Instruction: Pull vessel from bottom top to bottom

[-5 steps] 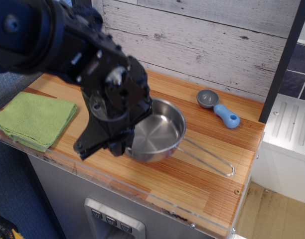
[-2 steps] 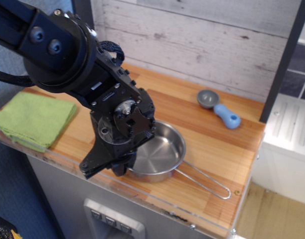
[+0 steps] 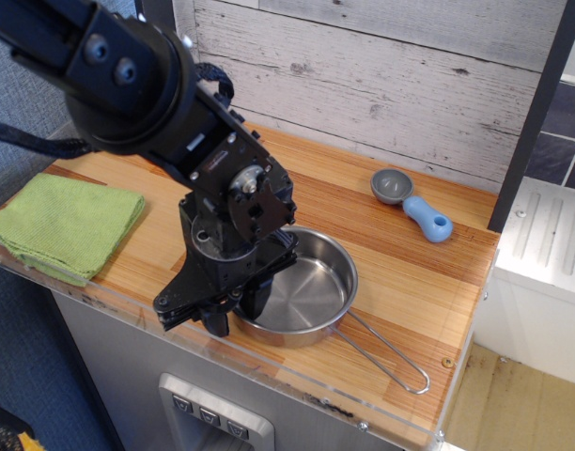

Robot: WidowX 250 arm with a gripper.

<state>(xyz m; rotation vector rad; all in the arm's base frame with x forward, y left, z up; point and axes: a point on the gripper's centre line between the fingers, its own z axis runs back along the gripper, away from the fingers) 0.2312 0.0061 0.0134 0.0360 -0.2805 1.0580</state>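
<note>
The pan [image 3: 311, 291] now sits near the front edge of the wooden counter [image 3: 400, 254], its near rim close to the clear plastic lip along that edge. A second ago it lay further back, about mid-counter; it has slid steadily toward the front, and its long wire handle [image 3: 386, 352] now trails to the front right, its loop end close to the edge.

The gripper [image 3: 233, 315] is at the pan's left rim, astride the wall. One dark finger appears to reach inside the bowl while the other hangs outside, and the gripper is now opening to let go of the rim. Since the pan has followed the gripper across all three pictures, a firm hold or hook on the rim during the pull is the likely reading.

For the task, this means the pull from back to front is largely done. Little counter is left ahead of the pan, so any further drag risks pushing it against the plastic lip or tipping the handle over the edge. The sensible next move seems to be to finish letting go and lift clear.

The green cloth [image 3: 57, 225] lies at the left end of the counter, well apart from the pan. The small grey scoop with a blue handle [image 3: 411, 202] rests near the back wall on the right, unmoved.
</note>
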